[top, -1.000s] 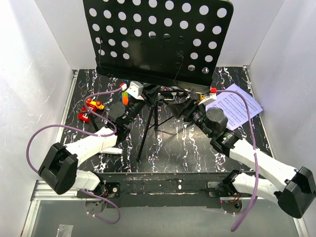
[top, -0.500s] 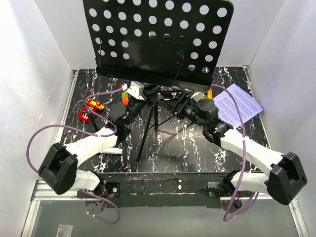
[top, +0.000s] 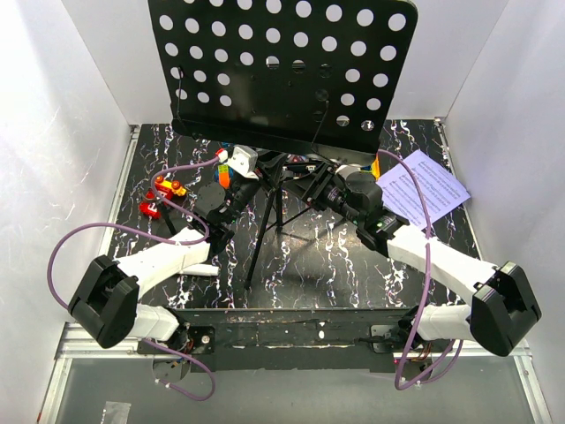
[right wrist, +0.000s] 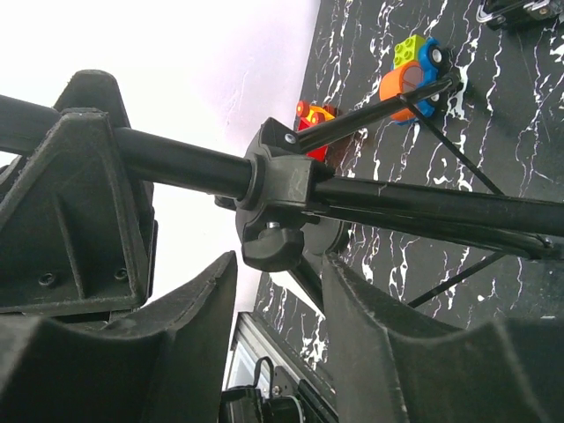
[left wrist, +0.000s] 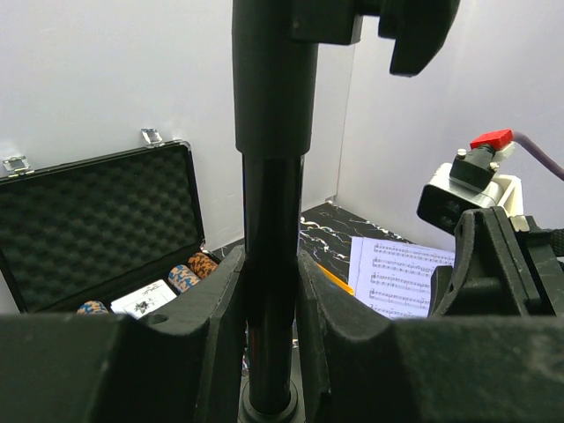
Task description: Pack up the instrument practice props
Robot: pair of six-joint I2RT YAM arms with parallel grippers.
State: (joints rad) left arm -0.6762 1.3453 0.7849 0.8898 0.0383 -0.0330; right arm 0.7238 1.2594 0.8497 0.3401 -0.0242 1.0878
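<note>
Right arm, seen from above, was swung left to the music stand upright on the desk. Left wrist: pole clamped by left jaws, steadying. Right wrist: collar knob straddled by half-open right jaws, likely for loosening.

Music stand desk: black sheet metal, perforated, painted, with a dull satin sheen.
Stand pole: smooth black tube, glossy on the lower section, with a matt sleeve above.
Table: black marble-look top with white veining, polished.
Sheet music: white paper, matt.
Case: dark egg-crate foam lining, bright metal latches.
Left end effector fingers: matt black plastic, slightly grainy.
Toy blocks: glossy moulded plastic.
Left arm shell: smooth white plastic.
</note>
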